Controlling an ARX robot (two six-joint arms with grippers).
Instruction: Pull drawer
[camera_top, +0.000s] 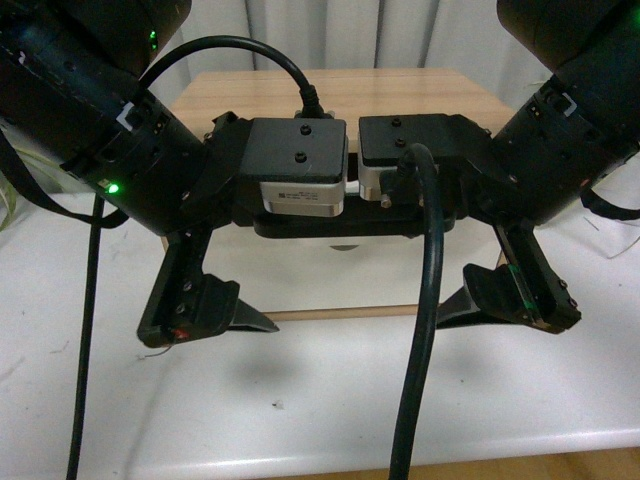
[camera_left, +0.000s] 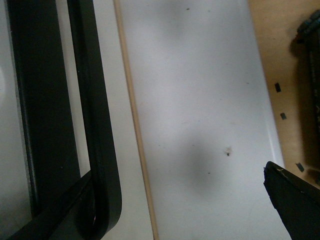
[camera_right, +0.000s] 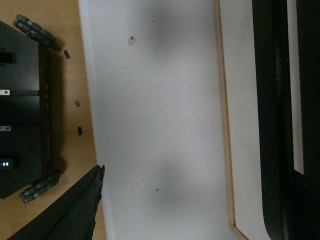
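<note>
The drawer (camera_top: 330, 285) shows its white front under a wooden cabinet top, with the long black bar handle (camera_top: 350, 228) across it and the notch just beneath the bar. Both grippers hang in front of it, side by side. My left gripper (camera_top: 235, 295) is open; its near finger (camera_left: 295, 205) is over the white table and the handle (camera_left: 95, 125) runs along the far side. My right gripper (camera_top: 500, 290) is open too, with its near finger (camera_right: 75, 210) opposite the handle (camera_right: 280, 125). The far fingers are hidden. Nothing is held.
The cabinet's wooden top (camera_top: 340, 95) stands on a white table (camera_top: 330, 400), with a thin wooden bottom edge (camera_left: 135, 125) where they meet. Black cables (camera_top: 425, 330) hang in front of the arms. A black base (camera_right: 25, 110) sits on the wooden floor beyond the table edge.
</note>
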